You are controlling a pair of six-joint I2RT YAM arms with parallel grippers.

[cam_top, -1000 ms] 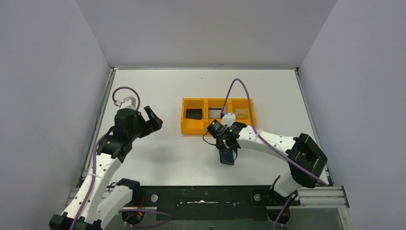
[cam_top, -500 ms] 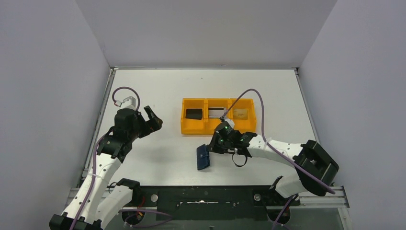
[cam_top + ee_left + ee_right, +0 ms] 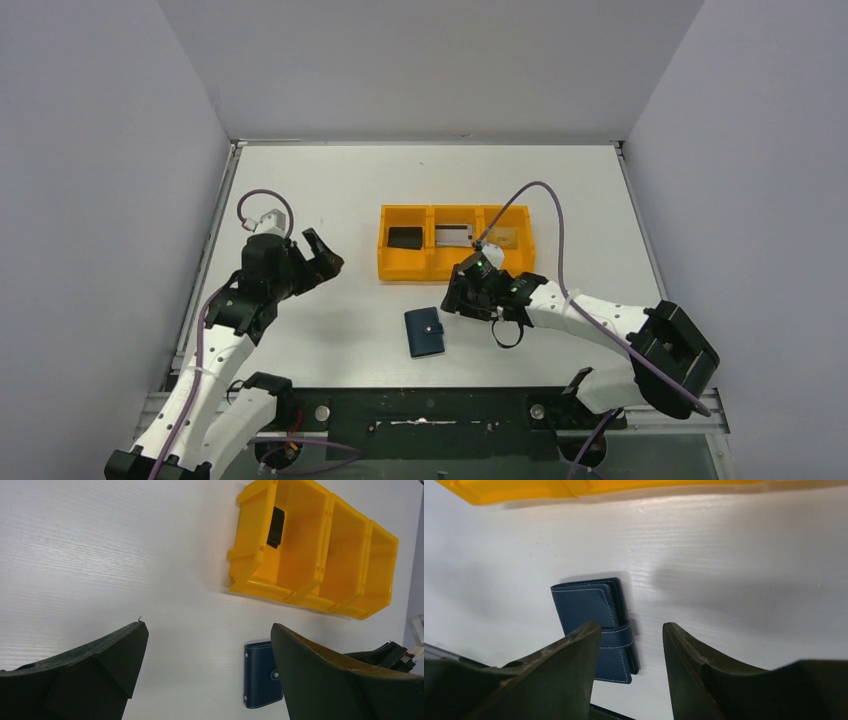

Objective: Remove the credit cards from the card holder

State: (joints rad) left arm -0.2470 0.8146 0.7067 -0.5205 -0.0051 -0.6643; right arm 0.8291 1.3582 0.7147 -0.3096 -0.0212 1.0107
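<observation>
The navy card holder [image 3: 426, 332] lies closed and flat on the table in front of the orange tray [image 3: 400, 269], its tab fastened. It also shows in the left wrist view [image 3: 260, 675] and the right wrist view [image 3: 594, 615]. A black card [image 3: 405, 238], a silver-grey card [image 3: 452, 236] and a gold-tan card [image 3: 503, 238] each lie in one tray compartment. My right gripper [image 3: 452, 300] is open and empty, just right of the holder. My left gripper [image 3: 325, 258] is open and empty, well left of the tray.
The orange three-compartment tray stands mid-table, also in the left wrist view [image 3: 295, 587]. The black front rail [image 3: 430, 410] runs close in front of the holder's near side. White walls enclose the table on three sides.
The right gripper carried the card holder down and left, let it go flat on the table, then drew back to the right. The left arm shifted slightly.
</observation>
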